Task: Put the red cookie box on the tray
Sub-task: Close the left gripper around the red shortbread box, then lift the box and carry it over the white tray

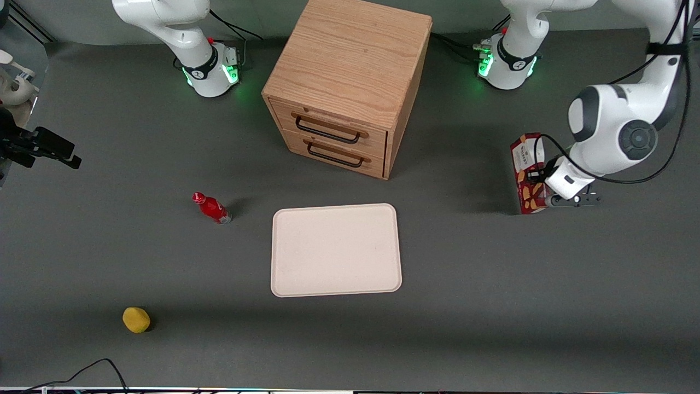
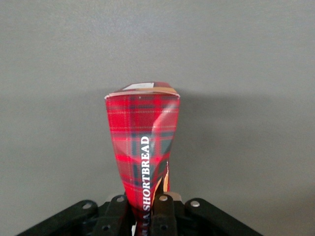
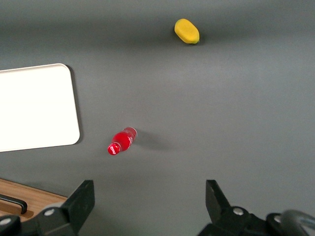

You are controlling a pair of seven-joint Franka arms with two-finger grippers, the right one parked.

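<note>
The red cookie box (image 1: pixel 525 167), tartan-patterned with cookie pictures, is held up in the air, well above the table, toward the working arm's end of the table, apart from the tray and a little farther from the front camera. My left gripper (image 1: pixel 540 187) is shut on it. In the left wrist view the fingers (image 2: pixel 165 209) press both faces of the red cookie box (image 2: pixel 142 142), which pinches in where they hold it. The cream tray (image 1: pixel 336 249) lies flat with nothing on it, and its corner shows as tray (image 3: pixel 34 105).
A wooden two-drawer cabinet (image 1: pixel 350 82) stands farther from the front camera than the tray. A small red bottle (image 1: pixel 212 208) lies beside the tray toward the parked arm's end, seen too as bottle (image 3: pixel 120 142). A yellow fruit (image 1: pixel 136 319) sits nearer the camera.
</note>
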